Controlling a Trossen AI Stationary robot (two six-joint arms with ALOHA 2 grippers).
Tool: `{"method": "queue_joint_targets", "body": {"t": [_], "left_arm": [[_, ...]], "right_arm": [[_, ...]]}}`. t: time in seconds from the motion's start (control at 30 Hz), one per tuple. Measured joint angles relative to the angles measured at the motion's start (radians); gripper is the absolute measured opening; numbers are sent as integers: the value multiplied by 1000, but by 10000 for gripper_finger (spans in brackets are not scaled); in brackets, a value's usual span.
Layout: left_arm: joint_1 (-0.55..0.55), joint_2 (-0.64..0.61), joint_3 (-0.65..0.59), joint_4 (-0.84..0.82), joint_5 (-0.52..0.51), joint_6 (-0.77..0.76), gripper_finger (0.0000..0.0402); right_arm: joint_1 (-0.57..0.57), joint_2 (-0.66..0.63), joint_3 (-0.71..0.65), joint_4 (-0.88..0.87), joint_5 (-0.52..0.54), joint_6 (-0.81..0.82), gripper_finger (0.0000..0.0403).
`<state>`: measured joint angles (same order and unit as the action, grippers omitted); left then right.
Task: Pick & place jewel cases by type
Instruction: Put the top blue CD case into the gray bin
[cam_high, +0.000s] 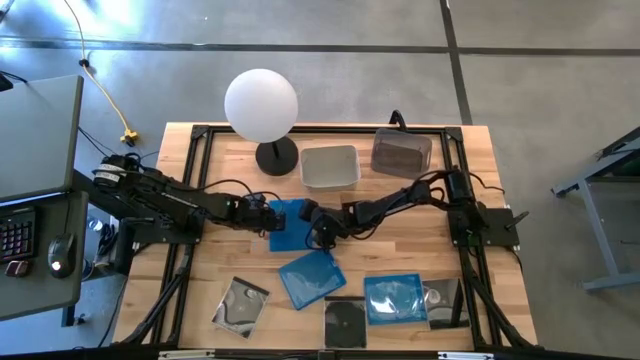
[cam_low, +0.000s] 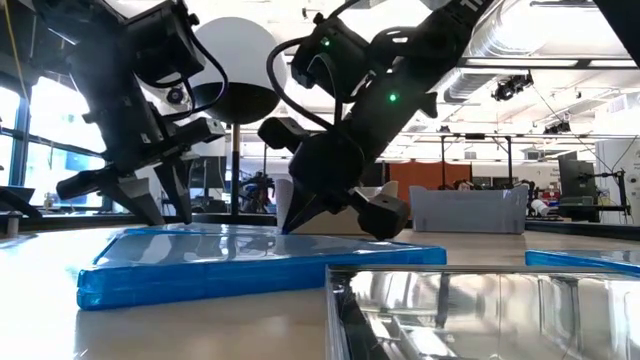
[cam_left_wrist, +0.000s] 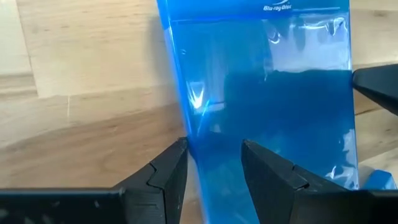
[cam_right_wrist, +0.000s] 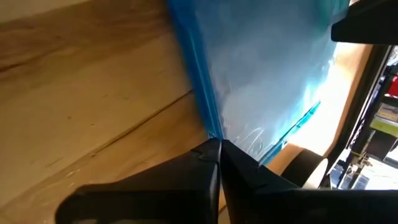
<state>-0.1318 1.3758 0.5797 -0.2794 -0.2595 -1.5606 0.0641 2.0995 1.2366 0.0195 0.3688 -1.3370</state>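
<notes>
A translucent blue jewel case (cam_high: 288, 222) lies mid-table between both arms. My left gripper (cam_high: 267, 215) stands at the case's left edge, fingers apart, with that edge between them (cam_left_wrist: 214, 146). My right gripper (cam_high: 318, 232) is shut, its tips (cam_right_wrist: 217, 144) at the case's right side by a corner. Two more blue jewel cases (cam_high: 312, 277) (cam_high: 395, 298) and three clear ones with dark insides (cam_high: 241, 303) (cam_high: 345, 322) (cam_high: 445, 300) lie flat along the near half of the table. My left gripper has the case's left edge (cam_left_wrist: 194, 134) between its two fingers. One finger (cam_left_wrist: 168, 177) is against the spine on the table side, the other (cam_left_wrist: 267, 174) on the top face. The fingers slant down from the table's left. Whether that edge is raised, I cannot tell. My right gripper touches the case's edge near a corner (cam_right_wrist: 211, 127) with its shut fingertips (cam_right_wrist: 205, 155). They slant down from the table's right, with the tips low at the tabletop. I cannot tell whether the tips reach under the edge.
A clear tub (cam_high: 330, 165) and a darker tub (cam_high: 400, 152) stand at the far side. A lamp with a white globe (cam_high: 261, 105) stands to their left. A black frame (cam_high: 190, 190) runs around the tabletop. Bare wood shows at the near left and the right.
</notes>
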Motion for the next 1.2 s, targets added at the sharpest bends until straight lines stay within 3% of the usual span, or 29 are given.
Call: {"method": "queue_joint_targets", "body": {"t": [0.37, 0.47, 0.53, 0.83, 0.93, 1.07, 1.2], "left_arm": [[-1, 0, -5, 130, -5, 46, 147], [0, -1, 1, 78, 12, 27, 147], [1, 0, -1, 33, 19, 9, 147], [1, 14, -2, 29, 71, -32, 147], [1, 35, -2, 35, 62, -42, 147], [0, 90, 0, 64, 60, -67, 147], [0, 116, 0, 127, 44, -67, 147]], "right_arm": [[26, 1, -4, -40, 182, 56, 0], [22, 1, 0, -76, 298, 148, 4], [11, 0, 0, -128, 320, 190, 12], [-34, -3, 2, -233, 195, 365, 75], [-63, -8, 4, -258, 82, 382, 93], [-107, -10, 5, -280, -67, 445, 102], [-138, -11, 7, -327, -121, 492, 97]]}}
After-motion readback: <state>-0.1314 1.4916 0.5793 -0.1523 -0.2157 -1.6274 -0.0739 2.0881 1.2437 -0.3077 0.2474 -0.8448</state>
